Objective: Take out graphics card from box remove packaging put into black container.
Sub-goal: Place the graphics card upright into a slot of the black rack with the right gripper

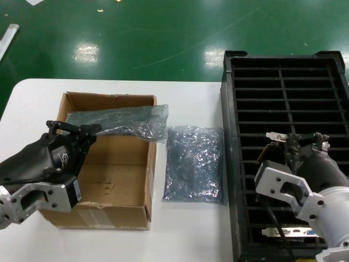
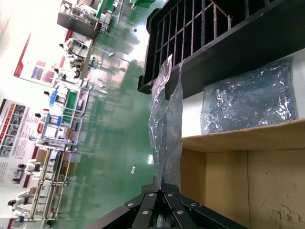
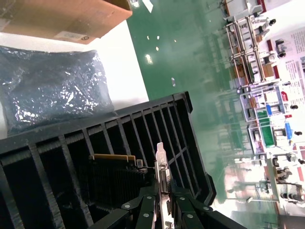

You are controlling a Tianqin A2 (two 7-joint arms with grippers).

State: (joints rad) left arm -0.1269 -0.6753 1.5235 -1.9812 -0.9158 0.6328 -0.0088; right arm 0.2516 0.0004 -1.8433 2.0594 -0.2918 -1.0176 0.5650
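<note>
Right gripper [image 3: 164,202] clamped on graphics card [image 3: 119,179], lowering into black container [image 1: 327,76] slot; keep upright, bracket aligned. Left gripper [image 1: 82,132] pinching emptied packaging [image 1: 122,121] above box [image 1: 117,180].

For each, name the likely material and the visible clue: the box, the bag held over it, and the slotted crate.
Box: looks like brown corrugated cardboard, matte, with a ragged rim.
Bag, pinched by the left gripper: thin translucent grey-blue plastic film, crinkled and glinting.
Crate: probably moulded black plastic, slightly glossy ribs.
</note>
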